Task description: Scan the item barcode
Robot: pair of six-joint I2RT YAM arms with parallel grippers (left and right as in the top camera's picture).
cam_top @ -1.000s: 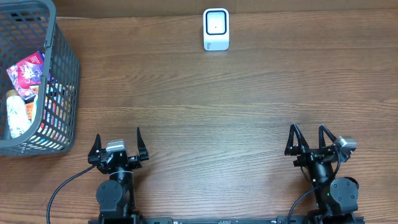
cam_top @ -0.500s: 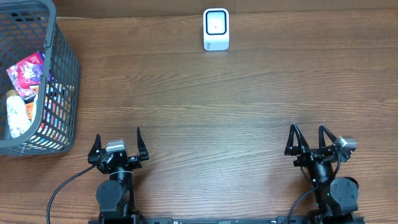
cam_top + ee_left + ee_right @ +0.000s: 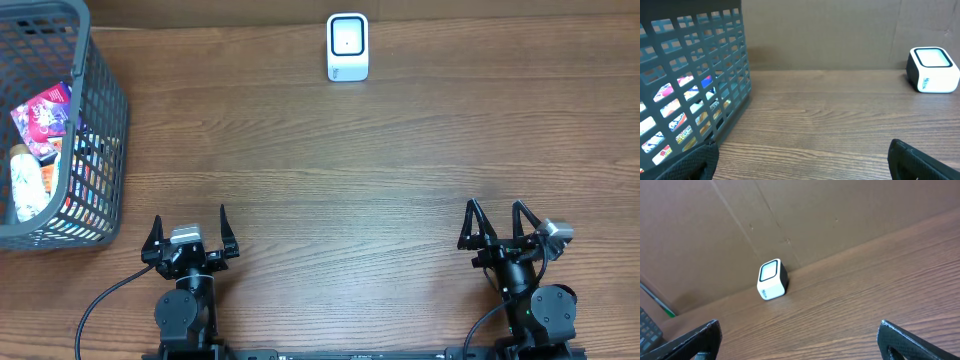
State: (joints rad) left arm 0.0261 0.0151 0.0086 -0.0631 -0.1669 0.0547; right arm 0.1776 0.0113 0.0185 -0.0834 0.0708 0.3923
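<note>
My left hand (image 3: 189, 220) and right hand (image 3: 494, 214) are both spread wide and hold nothing. The items (image 3: 42, 118) lie in the basket (image 3: 106, 110) on the left of the counter (image 3: 350, 180), well apart from the scanner (image 3: 347, 46).

Sat at the near edge, well apart; held left gripper (image 3: 190, 216) and right gripper (image 3: 494, 206) spread wide, empty, pointed toward the far side.

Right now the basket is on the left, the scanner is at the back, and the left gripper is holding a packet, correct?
Not quite. The left gripper is open and holds nothing, as the overhead view shows. The basket is on the left and the scanner at the back.
</note>
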